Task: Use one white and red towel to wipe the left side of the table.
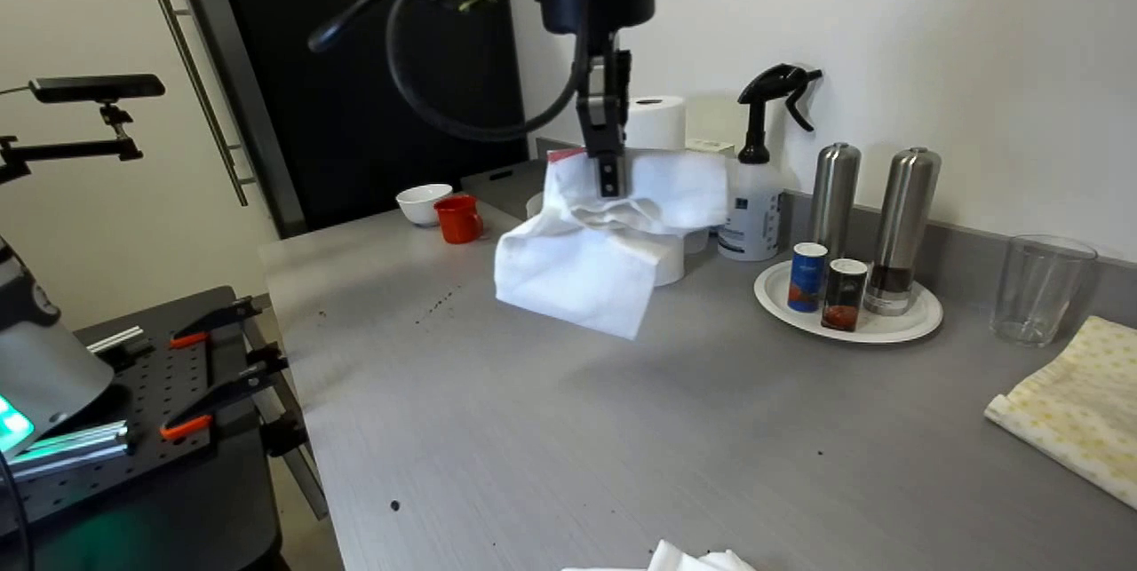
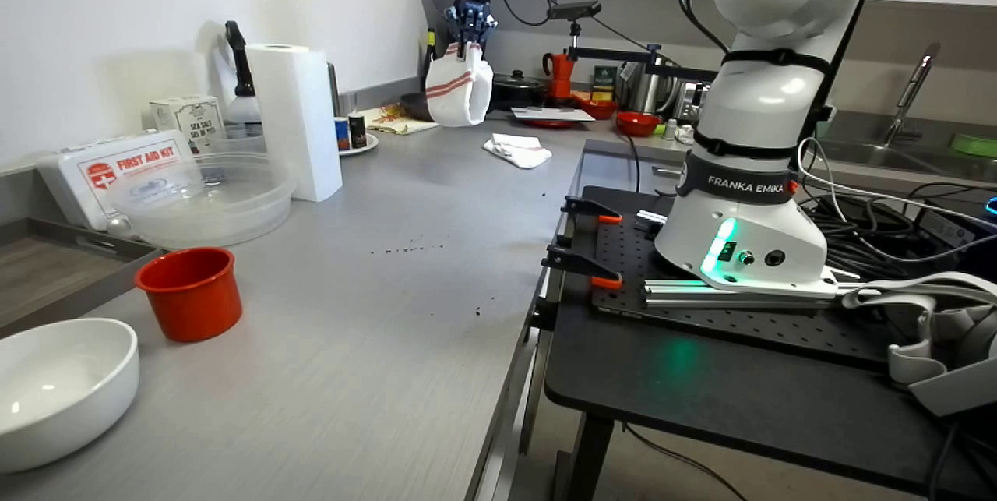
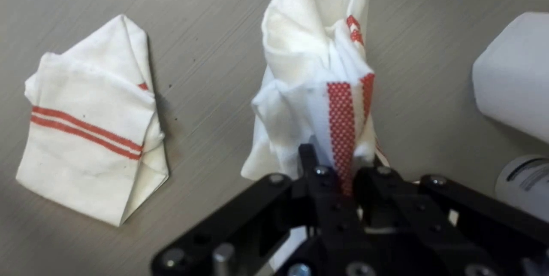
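In both exterior views, towel is pinched in claw, hung below it, held clear of worktop; lowering presumably needed. In wrist view, towel's bunched length is pointed away from claw; second towel is seen lying apart.

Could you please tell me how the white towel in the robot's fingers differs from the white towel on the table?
The held towel hangs above the table, pinched in the fingers; the folded towel rests on the table. The held towel is bunched, while the folded towel lies fairly flat. Both are white with red stripes.
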Motion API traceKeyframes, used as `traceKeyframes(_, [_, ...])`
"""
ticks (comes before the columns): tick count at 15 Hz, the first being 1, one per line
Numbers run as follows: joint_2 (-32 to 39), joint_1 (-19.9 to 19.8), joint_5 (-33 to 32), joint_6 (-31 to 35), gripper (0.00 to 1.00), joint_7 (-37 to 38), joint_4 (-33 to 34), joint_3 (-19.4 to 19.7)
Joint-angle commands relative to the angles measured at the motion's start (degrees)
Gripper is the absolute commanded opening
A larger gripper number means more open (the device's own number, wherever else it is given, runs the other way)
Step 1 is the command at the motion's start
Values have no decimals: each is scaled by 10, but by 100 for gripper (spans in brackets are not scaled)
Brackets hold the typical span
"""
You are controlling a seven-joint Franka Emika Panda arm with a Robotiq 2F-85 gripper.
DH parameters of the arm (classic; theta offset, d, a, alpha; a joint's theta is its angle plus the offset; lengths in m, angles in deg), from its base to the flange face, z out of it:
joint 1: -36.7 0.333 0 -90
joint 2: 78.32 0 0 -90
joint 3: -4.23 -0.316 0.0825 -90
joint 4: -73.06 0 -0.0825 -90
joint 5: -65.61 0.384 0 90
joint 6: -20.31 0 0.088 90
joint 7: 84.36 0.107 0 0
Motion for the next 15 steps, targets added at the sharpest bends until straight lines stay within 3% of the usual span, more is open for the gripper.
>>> traceKeyframes(1, [-112, 64, 0, 9, 3, 24, -137, 15])
traceKeyframes(8, [-271, 164, -15, 16, 3, 135, -319, -17])
traceKeyframes(15, [-341, 227, -35, 18, 3, 255, -403, -100])
